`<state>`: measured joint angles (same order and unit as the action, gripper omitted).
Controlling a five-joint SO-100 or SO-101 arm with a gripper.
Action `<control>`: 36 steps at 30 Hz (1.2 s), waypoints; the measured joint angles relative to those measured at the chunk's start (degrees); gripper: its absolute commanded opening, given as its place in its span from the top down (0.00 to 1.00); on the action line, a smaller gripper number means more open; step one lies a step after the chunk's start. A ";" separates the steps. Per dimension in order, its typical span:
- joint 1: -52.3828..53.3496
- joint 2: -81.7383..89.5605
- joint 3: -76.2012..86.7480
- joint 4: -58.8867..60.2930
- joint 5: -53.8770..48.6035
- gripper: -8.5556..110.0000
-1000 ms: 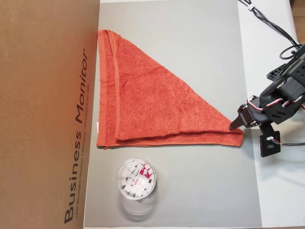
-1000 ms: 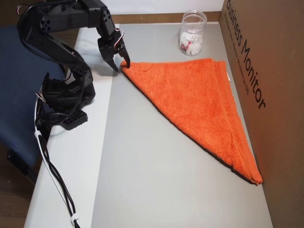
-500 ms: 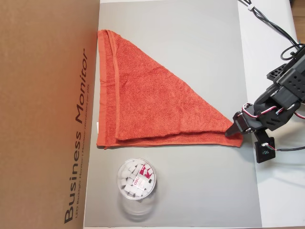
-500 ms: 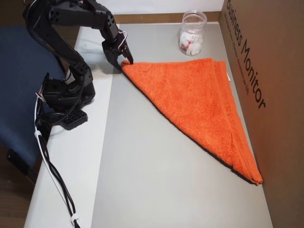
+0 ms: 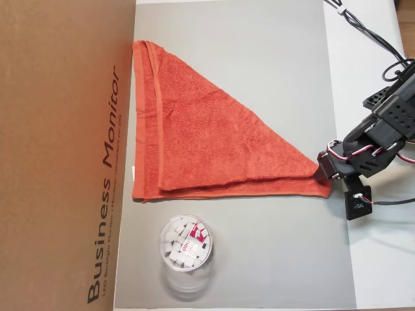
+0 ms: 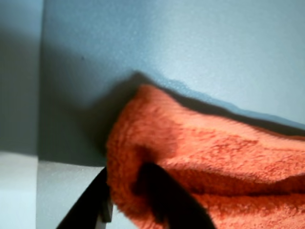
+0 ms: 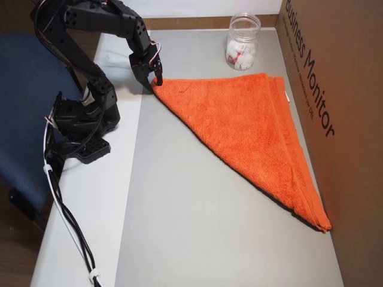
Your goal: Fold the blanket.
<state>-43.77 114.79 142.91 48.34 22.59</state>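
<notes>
Blanket lay on the grey counter as a triangle, already folded once on the diagonal, long hemmed side at 9 o'clock in an overhead view, sharp tip at 3 o'clock. The fingers sat at that tip; the wrist view showed one dark finger pressed into the pile with cloth bunched around it, so judged closed on the blanket corner. Jar of white pieces stood near the blanket's 6 o'clock edge, apart from it. Step in hand: probably second fold. Next move calls for lifting the tip clear and carrying it toward 9 o'clock without dragging the layers.
</notes>
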 measured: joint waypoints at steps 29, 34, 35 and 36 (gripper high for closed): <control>-1.23 6.15 -6.24 11.34 18.90 0.93; -1.49 10.55 -6.24 17.14 19.16 0.93; -1.49 11.51 -6.24 17.67 19.07 0.93; -1.49 12.57 -6.24 18.11 18.98 0.93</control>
<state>-45.26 127.35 136.67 66.45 41.57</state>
